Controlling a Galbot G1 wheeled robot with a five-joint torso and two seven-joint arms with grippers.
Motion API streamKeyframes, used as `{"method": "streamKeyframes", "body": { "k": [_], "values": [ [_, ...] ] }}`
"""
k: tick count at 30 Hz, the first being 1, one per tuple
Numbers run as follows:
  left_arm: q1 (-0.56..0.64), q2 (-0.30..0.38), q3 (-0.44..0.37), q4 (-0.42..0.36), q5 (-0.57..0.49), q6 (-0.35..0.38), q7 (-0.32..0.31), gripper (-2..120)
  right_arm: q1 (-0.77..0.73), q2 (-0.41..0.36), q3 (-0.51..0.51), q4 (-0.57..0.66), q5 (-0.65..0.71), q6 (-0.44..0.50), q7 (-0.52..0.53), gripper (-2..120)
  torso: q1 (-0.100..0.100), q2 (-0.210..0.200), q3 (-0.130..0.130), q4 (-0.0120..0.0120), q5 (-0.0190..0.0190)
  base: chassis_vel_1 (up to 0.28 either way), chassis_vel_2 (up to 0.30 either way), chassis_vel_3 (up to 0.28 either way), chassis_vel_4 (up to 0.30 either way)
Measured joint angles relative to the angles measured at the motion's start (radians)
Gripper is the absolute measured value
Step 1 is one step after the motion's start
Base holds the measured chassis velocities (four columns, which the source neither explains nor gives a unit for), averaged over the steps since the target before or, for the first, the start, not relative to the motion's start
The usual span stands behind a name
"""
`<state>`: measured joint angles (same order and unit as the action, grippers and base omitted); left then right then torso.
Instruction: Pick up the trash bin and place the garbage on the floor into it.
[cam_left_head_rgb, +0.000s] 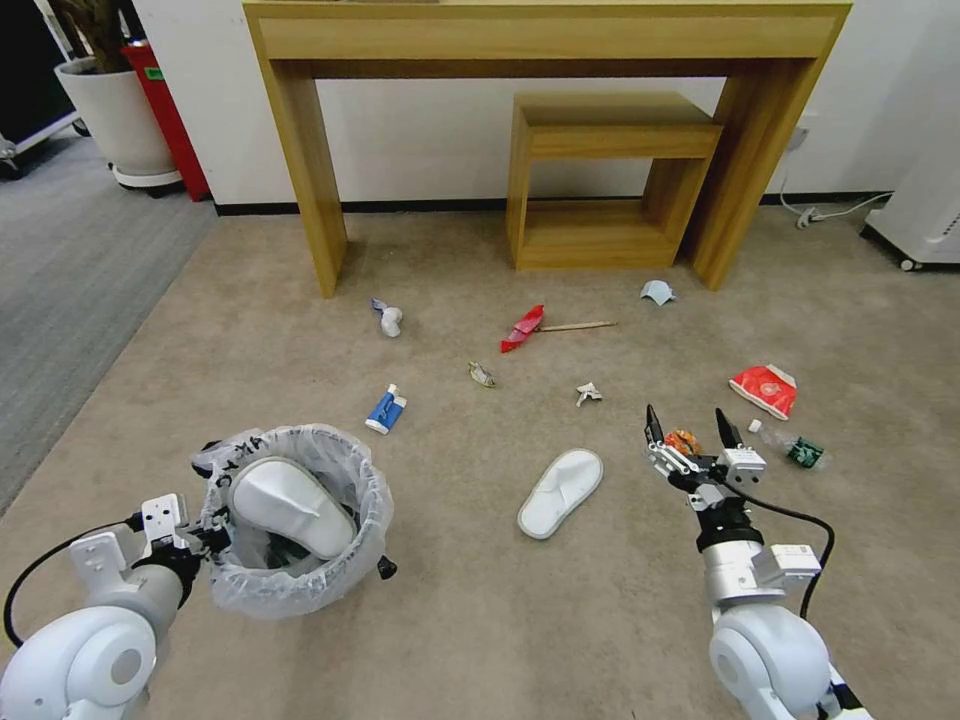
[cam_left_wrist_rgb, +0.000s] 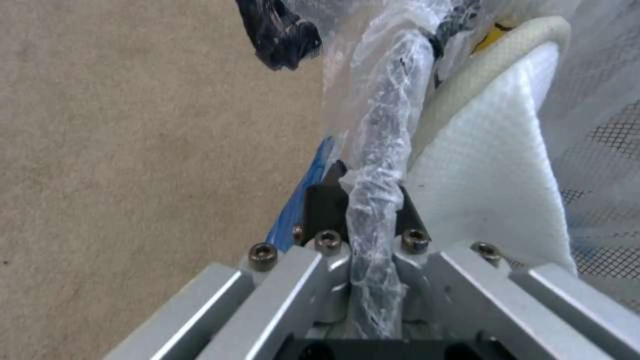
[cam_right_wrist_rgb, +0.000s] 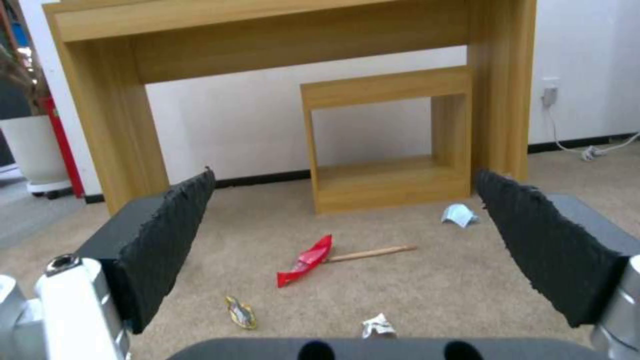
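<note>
Floor (cam_left_head_rgb: 480, 620): beige-tan short-pile carpet; a grey ribbed carpet (cam_left_head_rgb: 70, 280) borders it at the left edge. Trash bin (cam_left_head_rgb: 295, 520): crinkly translucent white liner with black lettering near the rim, dark inside, holding a white slipper (cam_left_head_rgb: 290, 505) with a fine woven texture. Second white slipper (cam_left_head_rgb: 560, 492) on the carpet. Carton (cam_left_head_rgb: 385, 409): blue and white. Wrapper (cam_left_head_rgb: 523, 328): bright red, beside a pale wooden stick (cam_left_head_rgb: 578, 326). Packet (cam_left_head_rgb: 764, 389): red with white edge. Mask (cam_left_head_rgb: 657, 292): pale blue. Small orange packet (cam_left_head_rgb: 683, 441) on the carpet. Desk (cam_left_head_rgb: 545, 40) and shelf (cam_left_head_rgb: 600, 180): honey-yellow wood grain. Wall white, skirting black.
</note>
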<state>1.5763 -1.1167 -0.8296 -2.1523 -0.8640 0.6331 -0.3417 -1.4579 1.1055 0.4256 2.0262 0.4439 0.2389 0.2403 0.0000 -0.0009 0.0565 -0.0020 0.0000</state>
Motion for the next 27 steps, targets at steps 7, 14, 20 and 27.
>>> {"method": "streamKeyframes", "body": {
  "k": [7, 14, 20, 27],
  "values": [
    [0.0, 0.001, 0.0, 0.0, -0.001, 0.0, -0.001, 1, 0.003, -0.005, -0.001, -0.003, -0.001, -0.003, 0.0, 96, 0.0, 0.0, 0.0, 0.0, -0.0001, -0.055, 0.064, 0.054, -0.064],
    [0.004, 0.001, 0.0, -0.003, -0.001, 0.0, -0.001, 1, 0.003, -0.001, -0.006, -0.005, -0.009, -0.004, -0.001, 96, 0.0, 0.0, 0.0, -0.0001, -0.0001, -0.083, 0.077, 0.085, -0.077],
    [0.008, 0.0, -0.001, -0.009, 0.0, 0.0, -0.002, 1, 0.002, 0.0, -0.009, -0.006, -0.015, -0.004, -0.001, 96, 0.0, 0.0, 0.0, 0.0, -0.0001, -0.076, 0.068, 0.081, -0.067],
    [0.016, -0.002, -0.004, -0.015, 0.001, 0.0, -0.003, 1, 0.002, -0.001, -0.012, -0.005, -0.015, -0.003, 0.001, 100, 0.0, 0.0, 0.0, 0.0, 0.0001, -0.067, 0.069, 0.077, -0.059]
  ]
}}
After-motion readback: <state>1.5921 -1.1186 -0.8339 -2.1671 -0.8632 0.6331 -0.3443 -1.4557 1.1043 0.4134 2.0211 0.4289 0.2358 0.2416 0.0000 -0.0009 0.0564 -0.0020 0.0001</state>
